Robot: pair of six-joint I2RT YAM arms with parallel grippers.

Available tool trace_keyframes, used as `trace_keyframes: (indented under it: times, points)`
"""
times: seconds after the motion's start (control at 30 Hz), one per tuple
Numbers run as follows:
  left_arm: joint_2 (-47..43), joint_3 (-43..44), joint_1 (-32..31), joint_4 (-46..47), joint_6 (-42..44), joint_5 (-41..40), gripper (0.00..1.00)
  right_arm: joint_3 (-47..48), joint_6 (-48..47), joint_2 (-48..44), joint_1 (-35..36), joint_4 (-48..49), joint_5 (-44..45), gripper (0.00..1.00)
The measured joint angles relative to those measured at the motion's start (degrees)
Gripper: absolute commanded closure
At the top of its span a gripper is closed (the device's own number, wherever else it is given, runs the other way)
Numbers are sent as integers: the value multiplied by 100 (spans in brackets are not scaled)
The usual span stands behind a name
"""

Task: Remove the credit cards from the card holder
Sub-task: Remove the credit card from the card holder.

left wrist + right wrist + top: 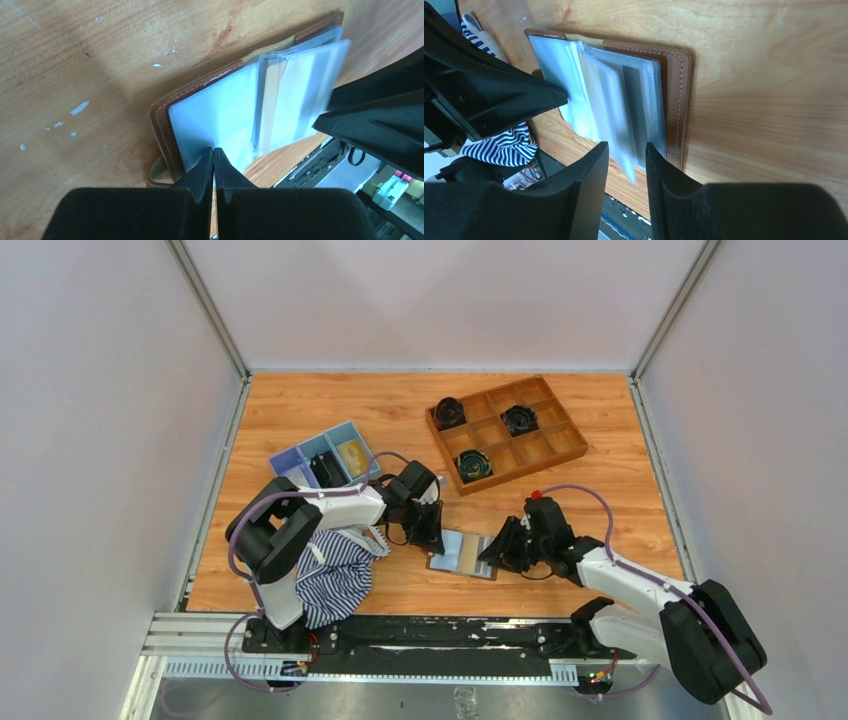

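Tabletop: orange wood, scuffed | walls: pale grey | card holder: open

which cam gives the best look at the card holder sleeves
Right wrist: the open card holder is large in the frame, brown cover and fanned clear sleeves plain. Left wrist shows it open too, but one end is hidden. Top external shows it small, without sleeve detail.

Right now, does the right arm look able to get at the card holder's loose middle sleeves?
Probably yes: the right gripper is open with a raised sleeve of the card holder between its fingers, while the shut left gripper presses only the opposite page.
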Motion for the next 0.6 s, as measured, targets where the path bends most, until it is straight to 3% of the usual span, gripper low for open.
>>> trace_keyframes:
  times: [0.6]
  points:
    - [105,-103,31,326,-46,330,100,210,-74,330,-4,444,-531,64]
